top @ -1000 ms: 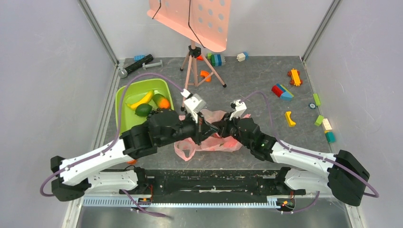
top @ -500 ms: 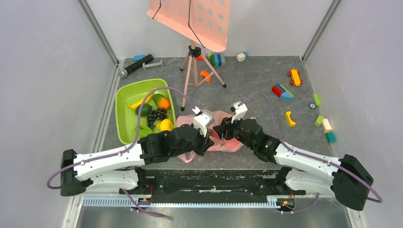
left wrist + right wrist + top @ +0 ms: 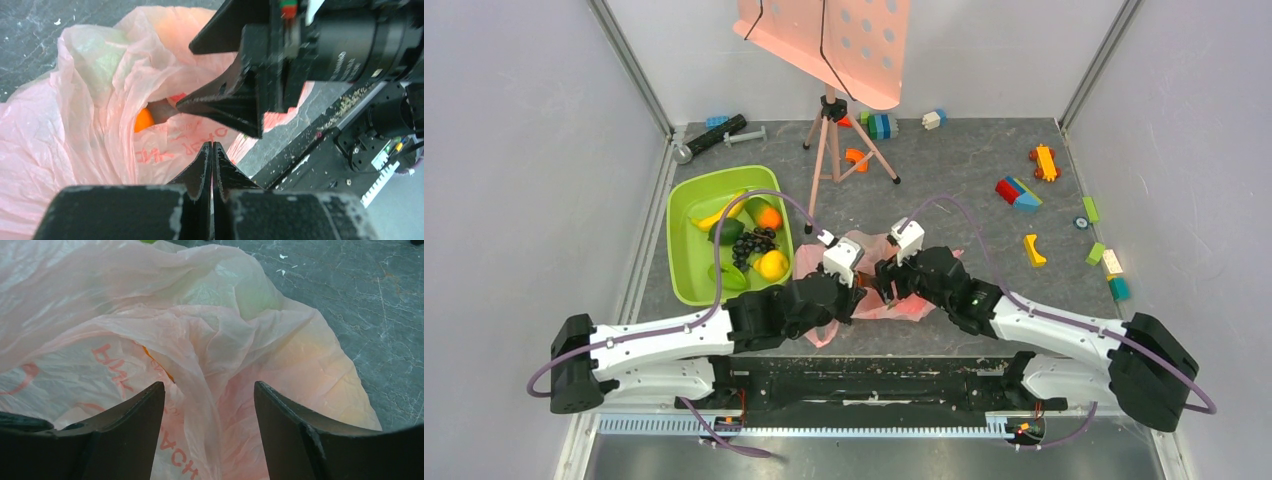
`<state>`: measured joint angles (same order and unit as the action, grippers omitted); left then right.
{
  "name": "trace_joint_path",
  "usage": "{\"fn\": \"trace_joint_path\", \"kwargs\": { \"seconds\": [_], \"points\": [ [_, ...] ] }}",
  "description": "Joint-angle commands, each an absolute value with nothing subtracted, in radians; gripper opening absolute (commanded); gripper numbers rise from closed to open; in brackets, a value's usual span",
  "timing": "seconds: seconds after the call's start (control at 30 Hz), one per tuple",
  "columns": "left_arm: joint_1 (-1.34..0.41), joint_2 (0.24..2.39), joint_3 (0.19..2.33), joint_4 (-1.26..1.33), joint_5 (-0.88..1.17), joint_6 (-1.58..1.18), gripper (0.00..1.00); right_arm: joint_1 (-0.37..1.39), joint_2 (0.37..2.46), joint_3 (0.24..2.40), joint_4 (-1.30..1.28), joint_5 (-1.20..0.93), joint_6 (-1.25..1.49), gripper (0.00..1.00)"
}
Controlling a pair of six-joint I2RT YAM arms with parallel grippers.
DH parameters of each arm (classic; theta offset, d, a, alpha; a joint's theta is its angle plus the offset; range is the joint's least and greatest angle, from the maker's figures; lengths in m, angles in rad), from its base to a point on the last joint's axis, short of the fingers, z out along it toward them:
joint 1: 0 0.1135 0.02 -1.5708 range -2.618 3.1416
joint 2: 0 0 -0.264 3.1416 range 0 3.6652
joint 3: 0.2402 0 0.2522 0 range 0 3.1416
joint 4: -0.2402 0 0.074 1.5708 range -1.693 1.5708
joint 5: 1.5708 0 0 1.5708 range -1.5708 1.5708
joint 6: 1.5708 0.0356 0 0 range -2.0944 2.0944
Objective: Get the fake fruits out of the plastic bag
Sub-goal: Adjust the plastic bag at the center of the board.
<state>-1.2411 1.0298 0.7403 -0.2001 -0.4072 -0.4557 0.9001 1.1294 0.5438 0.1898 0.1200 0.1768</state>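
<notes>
The pink plastic bag (image 3: 869, 243) lies crumpled at the table's middle, between my two grippers. In the left wrist view the bag (image 3: 75, 125) gapes, and an orange fake fruit (image 3: 144, 120) shows deep inside. My left gripper (image 3: 212, 146) is shut at the bag's near edge, with nothing seen between its jaws. My right gripper (image 3: 209, 390) is open over the bag (image 3: 200, 300), a fold of film standing between its fingers. From above, the left gripper (image 3: 856, 293) and right gripper (image 3: 886, 285) nearly meet. Several fruits, among them grapes (image 3: 752, 243) and a lemon (image 3: 773, 264), lie in the green tub (image 3: 679, 250).
A tripod (image 3: 829, 130) with a rigid pink perforated panel stands behind the bag. Toy blocks (image 3: 1019, 192) and a yellow piece (image 3: 1032, 250) are scattered at the right. Tools (image 3: 714, 135) lie at the back left corner.
My left arm came down toward the bag's near edge, uncovering grapes and a lemon in the tub. My right gripper opened and shifted slightly left over the bag.
</notes>
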Motion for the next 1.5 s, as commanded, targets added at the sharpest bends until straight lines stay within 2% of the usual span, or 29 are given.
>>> {"fn": "trace_joint_path", "kwargs": {
  "seconds": [0.0,0.03,0.33,0.43,0.83,1.07,1.47],
  "points": [
    [-1.233,1.061,0.732,-0.080,-0.478,-0.479,0.02,0.898,1.187,0.620,0.201,0.123,0.122,0.69],
    [-1.230,1.069,0.727,-0.064,-0.485,-0.477,0.02,0.899,1.199,0.629,0.196,0.129,0.118,0.67],
    [-1.210,1.141,0.689,0.058,-0.422,-0.454,0.02,0.896,1.248,0.661,0.216,0.193,0.170,0.18],
    [-1.200,1.156,0.661,0.100,-0.435,-0.454,0.02,0.891,1.242,0.659,0.224,0.192,0.196,0.08],
    [-1.110,1.307,0.634,0.203,-0.546,-0.417,0.02,0.889,1.171,0.651,0.204,0.204,0.233,0.03],
    [-1.110,1.254,0.558,0.156,-0.558,-0.461,0.02,0.865,1.156,0.679,0.122,0.366,0.256,0.00],
    [-1.110,1.136,0.372,0.133,-0.551,-0.610,0.02,0.829,1.150,0.657,0.095,0.466,0.319,0.00]
  ]
}}
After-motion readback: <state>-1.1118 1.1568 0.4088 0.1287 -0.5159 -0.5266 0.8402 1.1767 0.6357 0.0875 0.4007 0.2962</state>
